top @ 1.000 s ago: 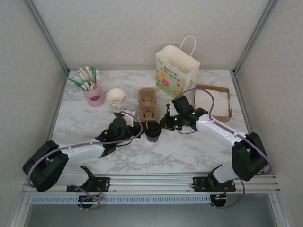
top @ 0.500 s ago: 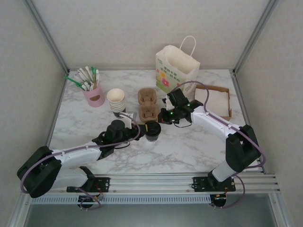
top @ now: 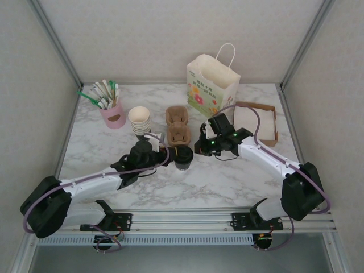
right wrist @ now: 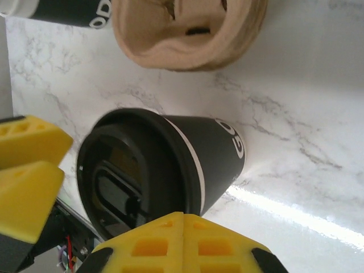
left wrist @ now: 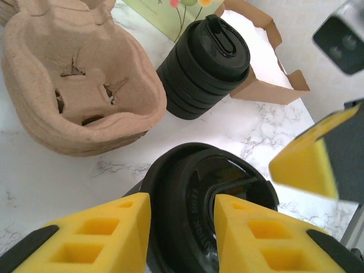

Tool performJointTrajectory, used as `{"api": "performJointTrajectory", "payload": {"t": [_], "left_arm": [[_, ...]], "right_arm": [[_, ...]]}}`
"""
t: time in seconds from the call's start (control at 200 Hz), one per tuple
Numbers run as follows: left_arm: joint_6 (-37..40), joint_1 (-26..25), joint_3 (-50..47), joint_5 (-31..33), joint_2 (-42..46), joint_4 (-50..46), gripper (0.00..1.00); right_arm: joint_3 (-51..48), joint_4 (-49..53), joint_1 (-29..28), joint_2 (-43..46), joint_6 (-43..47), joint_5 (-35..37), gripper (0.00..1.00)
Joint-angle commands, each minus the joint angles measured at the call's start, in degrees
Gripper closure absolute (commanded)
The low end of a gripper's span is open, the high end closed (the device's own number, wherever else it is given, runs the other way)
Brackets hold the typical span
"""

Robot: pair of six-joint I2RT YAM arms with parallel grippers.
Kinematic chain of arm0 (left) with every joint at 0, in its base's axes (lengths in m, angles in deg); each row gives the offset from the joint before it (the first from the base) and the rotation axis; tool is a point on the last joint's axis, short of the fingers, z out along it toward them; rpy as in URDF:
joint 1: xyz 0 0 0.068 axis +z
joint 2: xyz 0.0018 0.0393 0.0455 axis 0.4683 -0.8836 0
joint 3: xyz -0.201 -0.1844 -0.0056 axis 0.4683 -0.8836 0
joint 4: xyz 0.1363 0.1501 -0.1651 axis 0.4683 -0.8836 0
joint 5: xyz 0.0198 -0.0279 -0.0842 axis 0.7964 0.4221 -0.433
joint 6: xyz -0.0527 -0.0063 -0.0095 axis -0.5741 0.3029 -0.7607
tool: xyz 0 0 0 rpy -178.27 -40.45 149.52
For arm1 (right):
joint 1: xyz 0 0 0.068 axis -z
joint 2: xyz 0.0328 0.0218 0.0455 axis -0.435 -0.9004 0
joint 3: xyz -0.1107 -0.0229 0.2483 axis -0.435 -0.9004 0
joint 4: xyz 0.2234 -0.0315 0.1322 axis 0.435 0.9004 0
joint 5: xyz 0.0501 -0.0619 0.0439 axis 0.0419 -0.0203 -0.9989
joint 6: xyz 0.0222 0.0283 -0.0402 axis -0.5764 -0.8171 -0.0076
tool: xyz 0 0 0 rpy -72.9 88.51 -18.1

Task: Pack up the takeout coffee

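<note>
Marbled tabletop [top: 216, 182] — takeout coffee [top: 183, 156]; pale walls [top: 170, 34]

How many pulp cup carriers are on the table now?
1. Its near well sits just behind the lidded cup; the far well lies behind it, toward the paper bag. Others may be nested beneath; I cannot tell.

Takeout coffee [right wrist: 193, 159] of matt paper with glossy plastic lid [left wrist: 182, 182]; rough pulp carrier [left wrist: 74, 85]; smooth marble-look table [top: 227, 176].

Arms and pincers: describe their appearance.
The left arm and right arm have white links, black joints and a purple cable looped alongside. The left pincer and right pincer carry blocky yellow fingers with square recesses.
</note>
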State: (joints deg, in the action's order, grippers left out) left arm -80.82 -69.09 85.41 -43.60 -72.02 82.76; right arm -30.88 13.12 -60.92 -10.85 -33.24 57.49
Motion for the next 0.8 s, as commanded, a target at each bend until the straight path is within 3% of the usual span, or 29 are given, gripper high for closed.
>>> {"api": "performJointTrajectory", "payload": {"t": [0.0, 0.796], "left_arm": [[1.4, 0.2, 2.7, -2.5, -2.2, -1.7, 0.66], [0.9, 0.3, 2.2, -2.7, -3.8, -1.7, 0.69]], "right_arm": [[-2.2, -2.9, 0.0, 1.6, -2.4, -3.4, 1.0], [-3.0, -4.5, -0.7, 2.8, -4.2, -4.7, 1.0]]}}
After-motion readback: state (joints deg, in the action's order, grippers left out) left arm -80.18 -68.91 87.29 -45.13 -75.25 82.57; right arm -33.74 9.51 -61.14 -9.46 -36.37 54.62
